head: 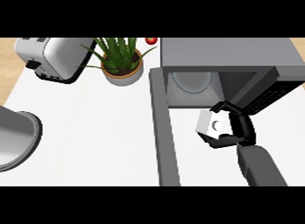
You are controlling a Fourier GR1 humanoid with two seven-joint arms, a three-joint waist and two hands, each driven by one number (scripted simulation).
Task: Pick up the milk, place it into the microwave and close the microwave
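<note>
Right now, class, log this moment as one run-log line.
right hand: shut on milk | milk: in front of microwave opening, not inside | door: open | left hand: not in view

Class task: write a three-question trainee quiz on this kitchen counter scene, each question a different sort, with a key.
1. True or false: the microwave door is shut.
2. What does the right hand hold?
3. The potted plant stands between the microwave and: A) toaster B) steel pot C) sink

Key: 1. False, it stands open. 2. The milk carton, in front of the microwave's opening. 3. A.
</note>
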